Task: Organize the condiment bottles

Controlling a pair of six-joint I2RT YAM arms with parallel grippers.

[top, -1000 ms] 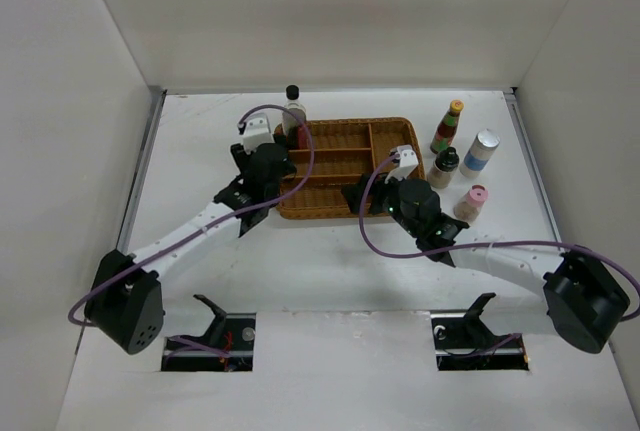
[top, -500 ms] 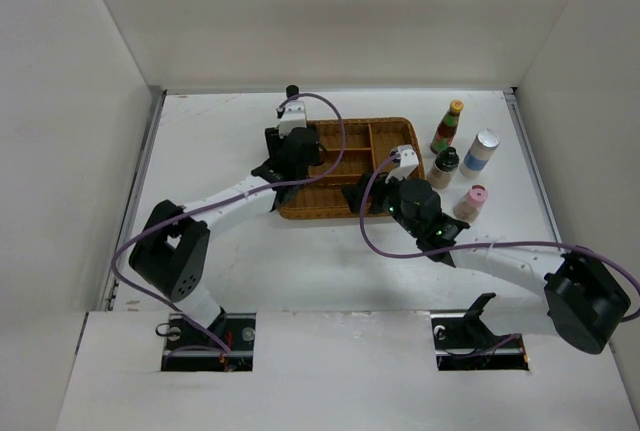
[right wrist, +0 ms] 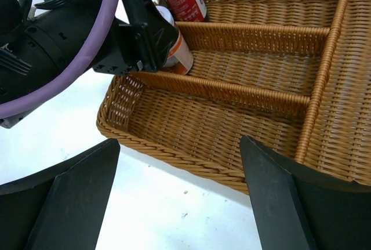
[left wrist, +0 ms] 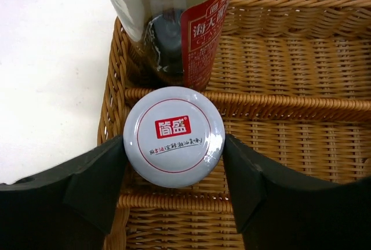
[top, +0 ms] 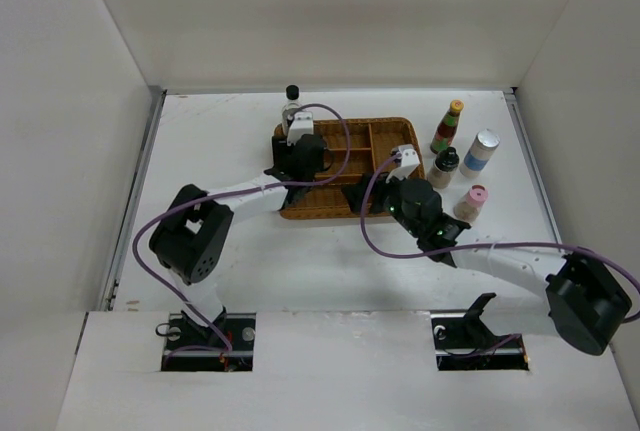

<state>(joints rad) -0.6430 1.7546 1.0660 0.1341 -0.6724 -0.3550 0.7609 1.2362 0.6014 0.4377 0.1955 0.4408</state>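
Over the left end of the tray (top: 340,213), my left gripper (left wrist: 174,151) is letting go of the short white-lidded jar (left wrist: 174,136), one pad on each side of the lid. I held it at a slant because the slot is narrow. A grip on the lid keeps my fingers (left wrist: 98,180) clear of the wicker dividers in front and behind. The jar is in the middle slot on the tray's left side, hard up at the left end. I cannot tell from here whether its base is resting on the weave.

Just behind it, in the back slot, the tall bottle (left wrist: 174,24) stands upright. I judge the jar is going directly in front of it so that the left end fills up in a neat column and the rest of each slot stays free.

My right gripper (right wrist: 179,140) is spread wide and empty, hanging near the middle of the tray's front edge. It is low and close to my left arm, so any swing from either side wants care.

Out on the table (top: 220,131), right of the tray, four bottles wait upright: the red sauce bottle (top: 448,127), the blue-labelled bottle (top: 482,151), the black-capped bottle (top: 444,167) and the pink shaker (top: 472,201). They are on my right arm's side, so I reckon that arm should fetch them. The job is about a third done.
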